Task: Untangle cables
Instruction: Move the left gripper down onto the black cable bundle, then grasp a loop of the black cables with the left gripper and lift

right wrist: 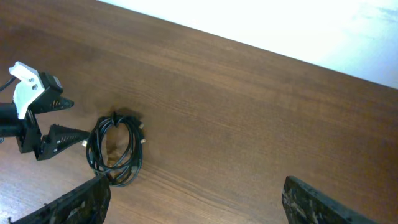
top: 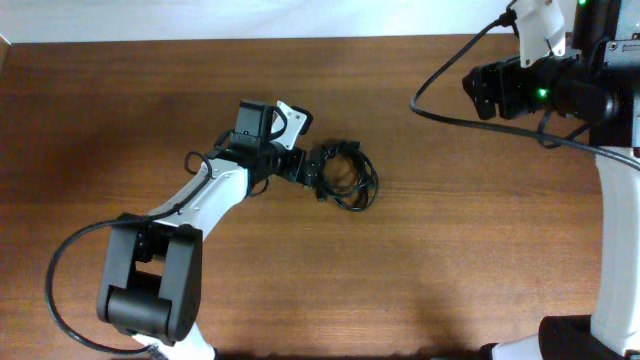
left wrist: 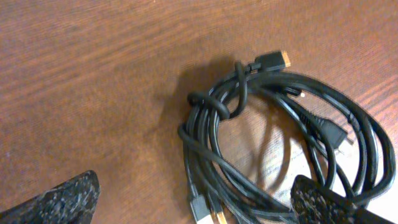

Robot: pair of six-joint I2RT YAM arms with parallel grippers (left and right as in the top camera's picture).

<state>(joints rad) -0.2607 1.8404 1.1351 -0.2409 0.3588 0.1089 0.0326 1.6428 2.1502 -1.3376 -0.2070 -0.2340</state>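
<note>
The cables (top: 358, 203) lie as one small black coiled tangle on the brown table, near its middle. In the left wrist view the cables (left wrist: 205, 143) loop round each other, with a gold-tipped plug (left wrist: 273, 60) at the top and two plug ends (left wrist: 208, 211) at the bottom edge. My left gripper (top: 312, 170) is at the coil's left side, open, its fingers (left wrist: 323, 202) still above the table and not yet around the loop (left wrist: 196, 186). My right gripper (top: 480, 90) hangs open far off at the back right, with nothing in it (right wrist: 196, 193). From there the cables (right wrist: 94, 151) show small at left.
The table's far edge (right wrist: 261, 53) meets a white surface at the back. The left arm's white and black links (top: 190, 205) stretch from the front left towards the coil. A thick black robot cable (top: 440, 70) loops near the right arm.
</note>
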